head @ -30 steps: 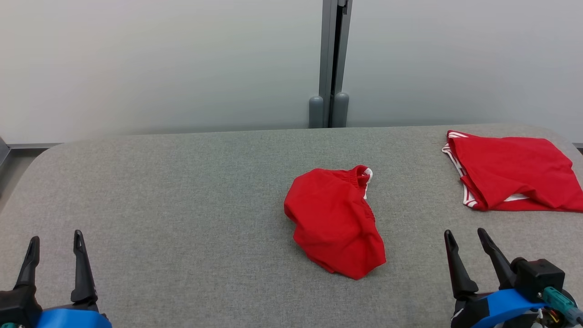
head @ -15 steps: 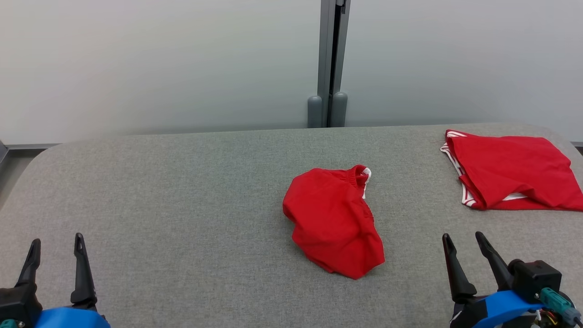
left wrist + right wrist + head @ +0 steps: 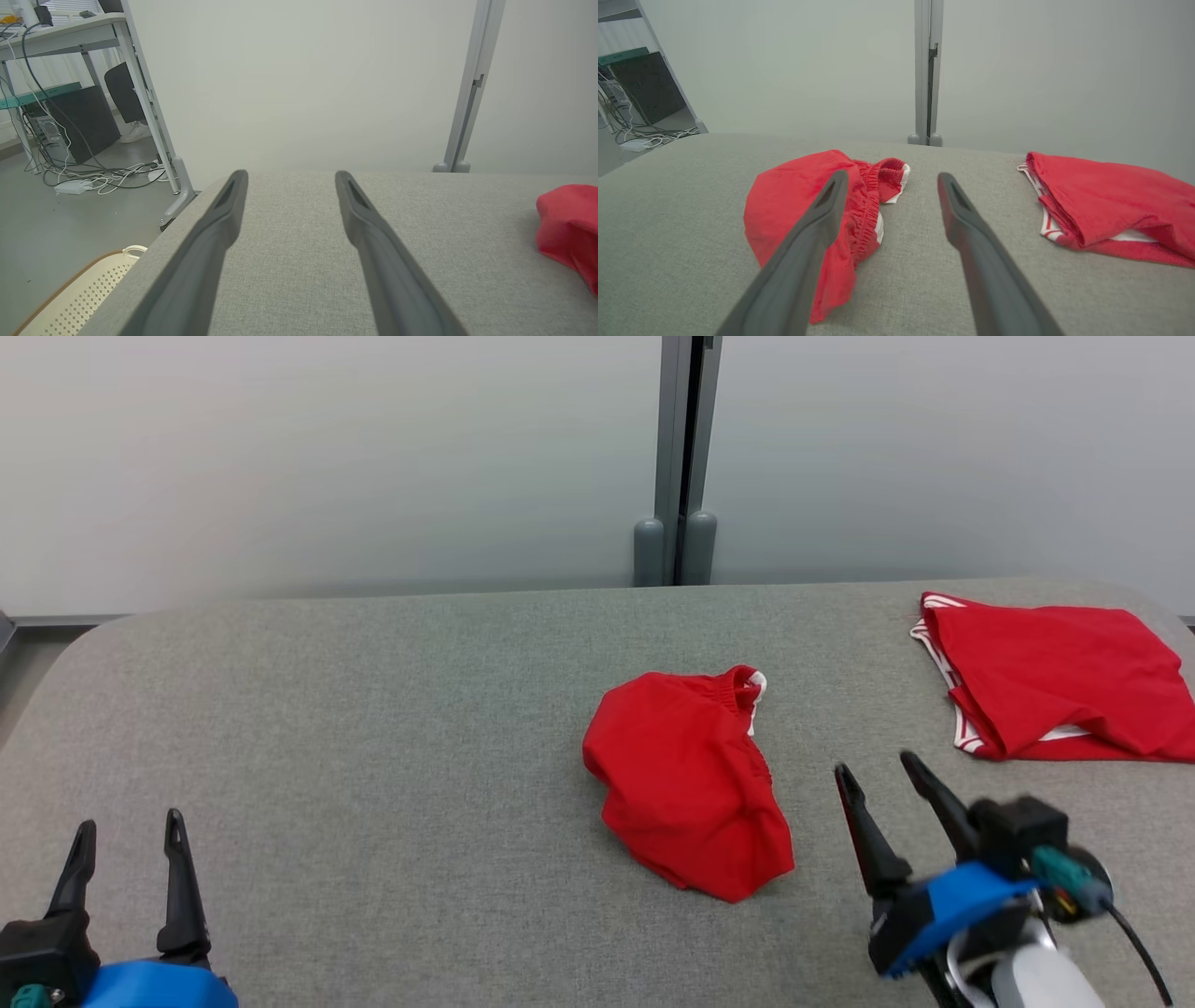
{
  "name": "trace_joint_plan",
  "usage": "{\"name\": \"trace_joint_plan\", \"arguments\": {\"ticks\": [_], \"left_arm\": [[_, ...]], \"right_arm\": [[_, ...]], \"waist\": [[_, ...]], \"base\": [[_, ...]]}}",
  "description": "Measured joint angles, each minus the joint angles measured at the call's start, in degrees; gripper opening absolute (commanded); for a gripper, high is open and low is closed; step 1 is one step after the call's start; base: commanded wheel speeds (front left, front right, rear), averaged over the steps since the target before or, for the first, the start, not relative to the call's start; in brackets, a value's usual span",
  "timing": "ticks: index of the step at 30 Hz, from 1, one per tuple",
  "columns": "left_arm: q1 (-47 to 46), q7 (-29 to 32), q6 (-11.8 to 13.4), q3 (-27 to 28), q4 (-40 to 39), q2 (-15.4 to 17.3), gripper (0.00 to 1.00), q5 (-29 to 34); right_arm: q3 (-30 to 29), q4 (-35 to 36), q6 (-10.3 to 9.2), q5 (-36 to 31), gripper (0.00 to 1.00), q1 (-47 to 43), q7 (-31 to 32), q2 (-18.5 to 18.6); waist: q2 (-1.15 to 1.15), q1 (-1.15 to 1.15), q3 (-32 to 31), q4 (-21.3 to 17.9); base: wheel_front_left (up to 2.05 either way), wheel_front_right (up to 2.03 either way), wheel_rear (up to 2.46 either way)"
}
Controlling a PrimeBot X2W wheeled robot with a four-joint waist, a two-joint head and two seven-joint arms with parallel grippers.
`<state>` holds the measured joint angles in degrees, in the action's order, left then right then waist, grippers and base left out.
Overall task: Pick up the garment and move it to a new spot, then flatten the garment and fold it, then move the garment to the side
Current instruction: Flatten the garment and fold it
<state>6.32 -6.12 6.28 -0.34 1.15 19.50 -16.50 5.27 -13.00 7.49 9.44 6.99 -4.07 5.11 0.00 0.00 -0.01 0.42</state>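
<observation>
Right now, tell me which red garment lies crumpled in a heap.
The middle garment, bunched into a lump with its gathered waistband showing at the top. The far-right garment lies flat and folded over instead.

No writing, label, brand, number or sign can be read anywhere in these views.

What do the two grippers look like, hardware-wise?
Both the left gripper and right gripper have two long, tapered black fingers on a black base with a blue housing. The right also carries a teal connector with a thin black cable and a pale forearm.
</observation>
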Motion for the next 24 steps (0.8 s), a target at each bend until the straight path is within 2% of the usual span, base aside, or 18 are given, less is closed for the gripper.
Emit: {"name": "trace_joint_plan", "arguments": {"ticks": [6, 11, 16, 21, 22, 23, 24], "left_arm": [[-1.37, -0.63, 0.46, -0.26, -0.23, -0.11, 1.0, 0.02], [-2.91, -1.29, 0.76, -0.97, -0.19, -0.46, 1.0, 0.41], [-4.05, -1.83, 0.78, -1.78, 0.65, -0.85, 1.0, 0.43], [-4.38, -2.4, 1.01, -1.76, 1.27, -0.92, 1.0, 0.38], [-4.39, -2.54, 1.07, -1.75, 1.31, -0.93, 1.0, 0.35], [-4.42, -2.56, 1.09, -1.75, 1.35, -0.94, 1.0, 0.34], [-4.43, -2.64, 1.14, -1.74, 1.43, -0.93, 1.0, 0.32]], "right_arm": [[4.91, -8.28, 0.0, 1.56, 1.0, 10.38, 1.31, 2.1], [8.02, -19.39, -0.01, 3.05, 1.0, 16.94, 0.76, 3.32], [12.33, -29.39, 0.0, 4.76, 1.0, 18.94, -0.32, 2.96], [16.97, -36.55, 0.0, 7.66, 1.0, 19.31, -1.07, 2.04], [17.7, -37.56, 0.0, 8.39, 0.67, 19.33, -1.14, 1.86], [18.46, -38.38, 0.0, 9.29, 0.0, 19.37, -1.38, 1.74], [18.93, -39.02, 0.0, 10.28, 0.0, 19.53, -1.7, 1.65]], "waist": [[0.0, 0.0, 1.94, 0.88], [0.0, 0.0, 3.76, 2.19], [0.01, 0.01, 5.15, 3.44], [0.0, 0.0, 5.42, 3.86], [0.01, 0.0, 5.43, 3.85], [0.01, 0.0, 5.44, 3.83], [0.0, 0.0, 5.45, 3.77]], "base": [[0.0, 0.0, 0.0], [0.0, 0.0, 0.0], [0.0, 0.0, 0.0], [0.0, 0.0, 0.0], [0.0, 0.0, 0.0], [0.0, 0.0, 0.0], [0.0, 0.0, 0.0]]}}
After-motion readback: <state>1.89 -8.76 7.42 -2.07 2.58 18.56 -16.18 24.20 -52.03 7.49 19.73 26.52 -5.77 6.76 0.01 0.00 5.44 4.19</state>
